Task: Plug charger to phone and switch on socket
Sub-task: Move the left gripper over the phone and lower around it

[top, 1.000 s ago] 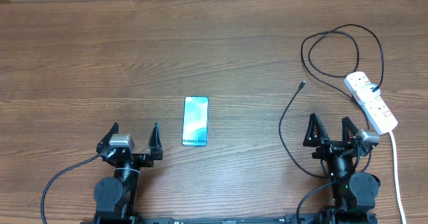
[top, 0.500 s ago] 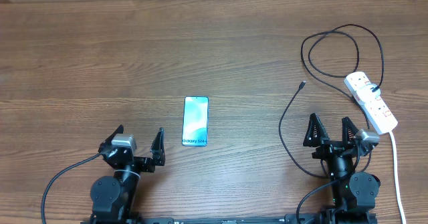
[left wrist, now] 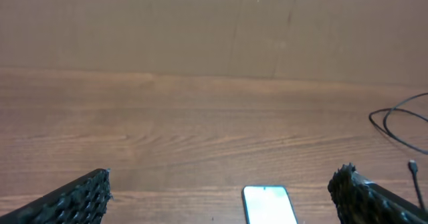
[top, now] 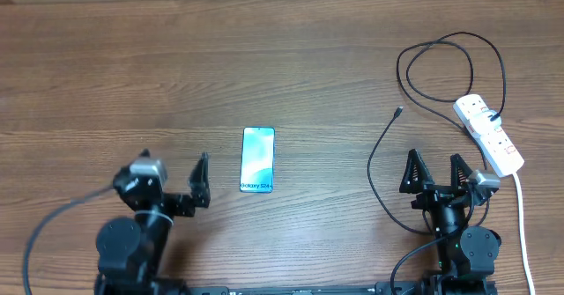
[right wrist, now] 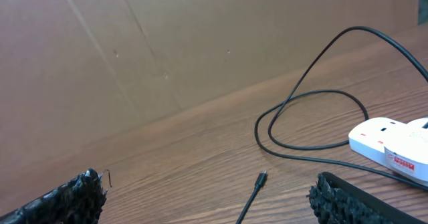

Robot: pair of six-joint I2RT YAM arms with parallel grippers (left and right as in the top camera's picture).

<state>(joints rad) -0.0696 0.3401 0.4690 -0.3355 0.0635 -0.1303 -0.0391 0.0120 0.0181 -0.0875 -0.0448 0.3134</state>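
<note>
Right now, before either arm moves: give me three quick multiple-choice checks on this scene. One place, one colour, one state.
1. Where does the charger's plug tip lie relative to the phone and the socket?
A. Inside the phone's port
B. On the table between them, touching neither
C. On top of the socket

2. What colour is the socket's body?
A. Black
B. White
C. Blue

3. How do the left fingers and right fingers stand?
A. Both open, holding nothing
B. Left shut on the phone
C. Right shut on the charger

Answers:
1 B: the tip rests on bare wood, right of the phone and left of the socket.
2 B: the overhead and right wrist views both show a white strip.
3 A: both pairs are spread wide with only table between them.
</note>
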